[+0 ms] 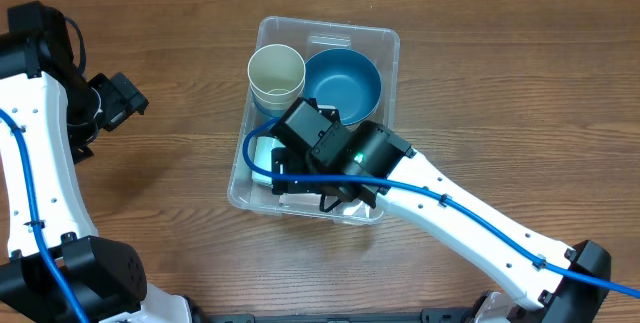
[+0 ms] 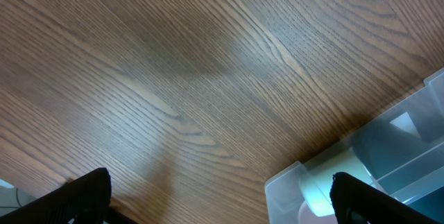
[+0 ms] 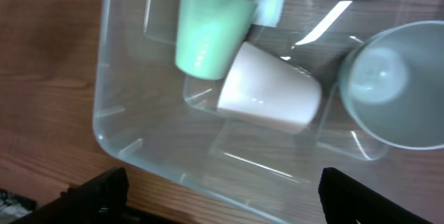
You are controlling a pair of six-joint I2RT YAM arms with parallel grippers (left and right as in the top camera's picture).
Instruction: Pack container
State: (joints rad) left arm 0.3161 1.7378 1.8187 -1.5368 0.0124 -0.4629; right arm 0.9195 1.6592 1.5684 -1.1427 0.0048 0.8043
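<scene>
The container [image 1: 392,43] is a large clear bin in the middle of the table. Inside it a cream cup [image 1: 276,73] and a blue bowl [image 1: 343,85] stand upright at the far end. In the right wrist view a green cup [image 3: 208,33] and a white cup [image 3: 270,92] lie on their sides on its floor, beside a pale blue cup [image 3: 395,85]. My right gripper [image 3: 222,200] hangs open over the container's near wall [image 3: 111,120], holding nothing. My left gripper [image 2: 222,203] is open above bare wood, left of the container's corner [image 2: 291,182].
The wooden table [image 1: 170,193] surrounds the bin. The right arm [image 1: 480,233] crosses the near right of the table to the bin. The left arm [image 1: 40,153] stands along the left edge.
</scene>
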